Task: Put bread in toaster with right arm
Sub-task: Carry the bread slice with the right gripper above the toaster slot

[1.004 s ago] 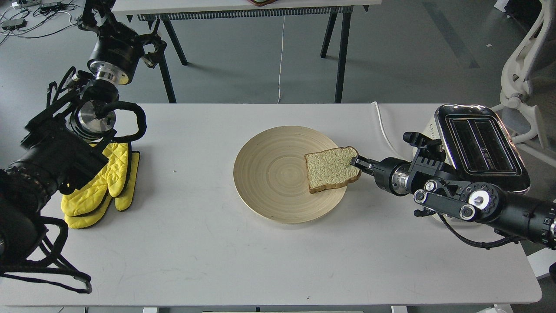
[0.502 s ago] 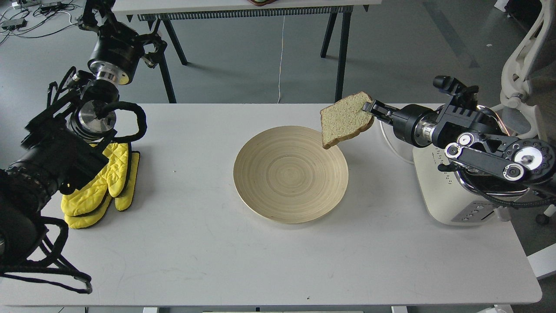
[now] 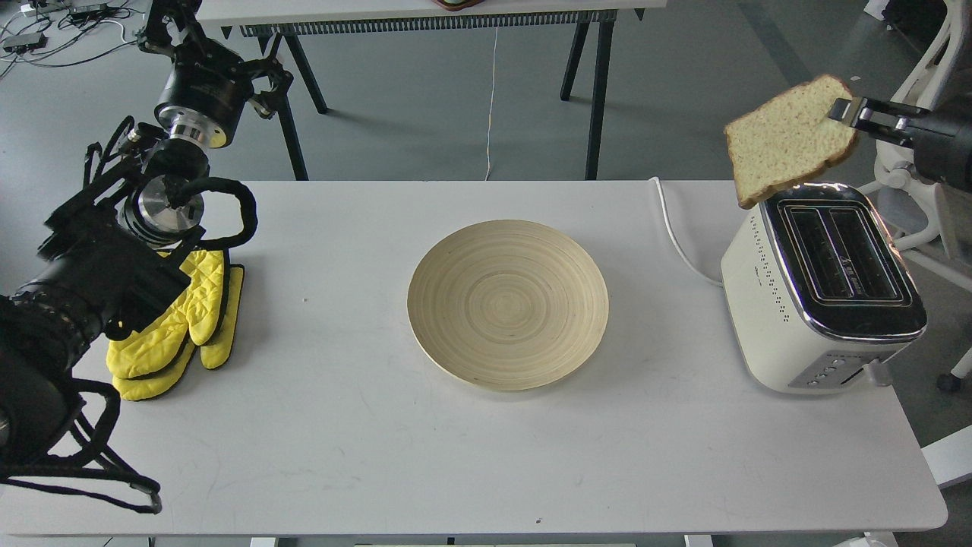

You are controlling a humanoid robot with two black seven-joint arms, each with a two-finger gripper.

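on the white table (image 3: pixel 319 456) a bare wooden plate (image 3: pixel 507 304) sits mid-way, with yellow oven mitts (image 3: pixel 178 327) at its 9 o'clock and the toaster (image 3: pixel 816 292) at its 3 o'clock, well apart, both slots facing up. farther back, at the toaster's 12 o'clock, the bread (image 3: pixel 790 140) hangs tilted in the air, its lower corner just over the toaster's far rim – the right gripper (image 3: pixel 850 112) is pinched closed on the slice's upper right edge. at far 10 o'clock the left gripper (image 3: pixel 173 23) is raised past the table – too dark to tell how its fingers stand.
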